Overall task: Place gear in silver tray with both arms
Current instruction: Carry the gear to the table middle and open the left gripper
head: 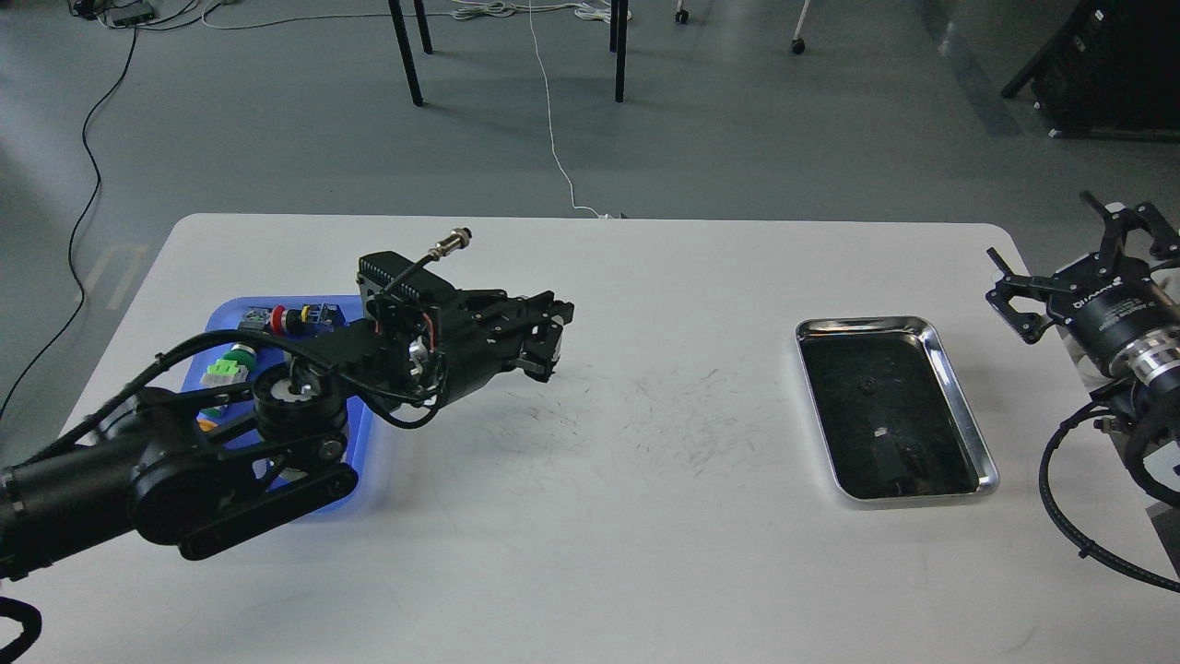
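Observation:
The silver tray [961,397] lies on the right side of the white table, its dark floor showing only reflections. My left arm reaches out from the blue tray over the table's middle-left. My left gripper [544,346] hangs above the table with its fingers drawn together on a small dark part, seemingly the gear; its shape is hard to make out. It is far left of the silver tray. My right gripper [1060,256] is open and empty, held above the table's right edge, just right of the silver tray's far end.
A blue plastic tray [364,443] on the left is partly covered by my left arm. It holds a green part [226,371] and a red button part [277,318]. The table [645,516] is scuffed in the middle. Chair legs and cables are on the floor beyond.

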Robot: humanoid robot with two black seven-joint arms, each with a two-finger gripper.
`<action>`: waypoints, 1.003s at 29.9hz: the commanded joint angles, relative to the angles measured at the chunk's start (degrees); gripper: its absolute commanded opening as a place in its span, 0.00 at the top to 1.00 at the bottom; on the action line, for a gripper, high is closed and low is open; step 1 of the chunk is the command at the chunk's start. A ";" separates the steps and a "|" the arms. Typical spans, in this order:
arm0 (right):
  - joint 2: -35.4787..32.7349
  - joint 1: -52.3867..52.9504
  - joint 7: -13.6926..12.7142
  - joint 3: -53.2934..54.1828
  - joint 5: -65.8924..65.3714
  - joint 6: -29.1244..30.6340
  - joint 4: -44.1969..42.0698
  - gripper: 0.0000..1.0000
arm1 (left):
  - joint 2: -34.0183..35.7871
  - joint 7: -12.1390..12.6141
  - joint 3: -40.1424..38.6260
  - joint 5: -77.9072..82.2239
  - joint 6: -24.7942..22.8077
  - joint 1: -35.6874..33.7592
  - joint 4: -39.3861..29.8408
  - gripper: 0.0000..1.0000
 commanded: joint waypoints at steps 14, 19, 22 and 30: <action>1.45 -2.11 -0.01 -0.22 0.35 0.00 0.02 0.01 | -24.45 -0.18 5.78 4.28 0.11 4.17 15.97 0.91; 1.45 -1.93 -0.01 -0.22 0.35 0.00 0.11 0.01 | -24.81 -0.35 5.69 4.37 1.43 6.55 18.78 0.91; 1.36 -1.93 -0.01 -0.22 0.27 0.00 0.11 0.01 | -24.81 -0.35 5.78 5.24 1.96 6.99 19.93 0.91; 1.28 -1.58 -0.01 -0.13 0.27 0.00 0.20 0.01 | -24.81 0.00 5.42 5.86 2.48 7.78 20.63 0.89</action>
